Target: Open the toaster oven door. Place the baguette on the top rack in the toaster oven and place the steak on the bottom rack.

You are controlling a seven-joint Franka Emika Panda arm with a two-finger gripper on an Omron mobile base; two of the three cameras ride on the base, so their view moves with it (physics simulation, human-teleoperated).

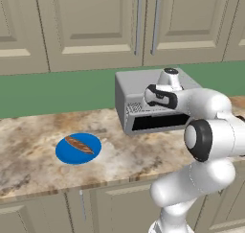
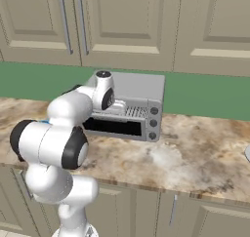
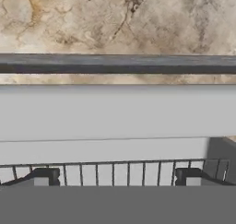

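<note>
The grey toaster oven (image 1: 139,81) (image 2: 141,85) stands at the back of the marble counter. Its door (image 1: 158,123) (image 2: 114,127) (image 3: 115,112) is tipped forward, part-way open. A silver wire rack (image 1: 134,107) (image 2: 135,112) (image 3: 115,172) shows in the gap above it; I cannot tell which rack it is. My gripper (image 3: 117,177) hangs open over that rack, just behind the door's upper edge, holding nothing. The door's dark handle bar (image 3: 115,64) lies beyond, over the counter. The baguette (image 1: 79,145) lies on a blue plate (image 1: 64,153) to the left. The steak is out of view.
Dark knobs (image 2: 155,116) line the oven's right front. Beige wall cabinets (image 1: 95,21) hang above a green backsplash. A pale rim (image 2: 247,153) shows at the counter's far right. My own arm (image 1: 210,131) stands in front of the oven's right side.
</note>
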